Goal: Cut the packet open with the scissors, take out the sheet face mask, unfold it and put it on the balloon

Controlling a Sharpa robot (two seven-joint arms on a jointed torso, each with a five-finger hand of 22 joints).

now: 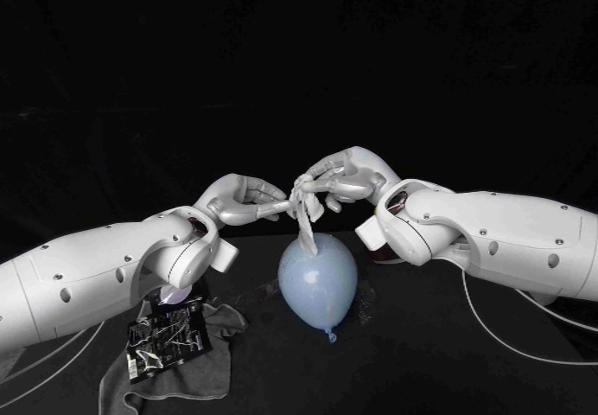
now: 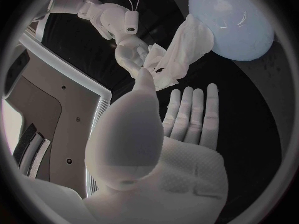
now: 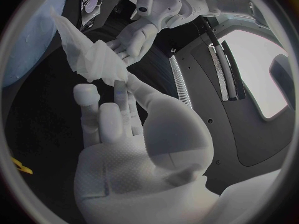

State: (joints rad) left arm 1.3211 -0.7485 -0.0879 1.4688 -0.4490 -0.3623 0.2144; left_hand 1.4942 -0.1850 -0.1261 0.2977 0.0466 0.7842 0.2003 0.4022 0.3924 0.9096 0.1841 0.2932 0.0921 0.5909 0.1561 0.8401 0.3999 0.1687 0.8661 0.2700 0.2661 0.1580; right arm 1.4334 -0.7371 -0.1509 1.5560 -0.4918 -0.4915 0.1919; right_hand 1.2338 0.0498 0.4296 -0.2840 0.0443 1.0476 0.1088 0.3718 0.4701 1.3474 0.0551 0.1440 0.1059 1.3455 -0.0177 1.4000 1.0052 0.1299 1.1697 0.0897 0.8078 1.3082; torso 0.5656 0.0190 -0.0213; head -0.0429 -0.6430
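Note:
A light blue balloon point(image 1: 319, 275) lies on the black table, knot toward me. Above it both hands meet on the white sheet mask point(image 1: 303, 210), which hangs crumpled and partly folded, its lower end reaching the top of the balloon. My left hand point(image 1: 244, 201) reaches for the mask's left side and my right hand point(image 1: 347, 178) pinches its top from the right. In the left wrist view the mask point(image 2: 184, 49) drapes from the right hand point(image 2: 131, 55) down to the balloon point(image 2: 233, 21). In the right wrist view, thumb and fingers point(image 3: 120, 92) pinch the mask point(image 3: 87, 55) opposite the left hand point(image 3: 134, 40).
The cut dark foil packet point(image 1: 166, 333) lies on a grey cloth point(image 1: 214, 333) at the front left, under my left forearm. A small yellow thing point(image 3: 22, 167) shows on the table in the right wrist view. Cables point(image 1: 499, 303) trail below my right arm.

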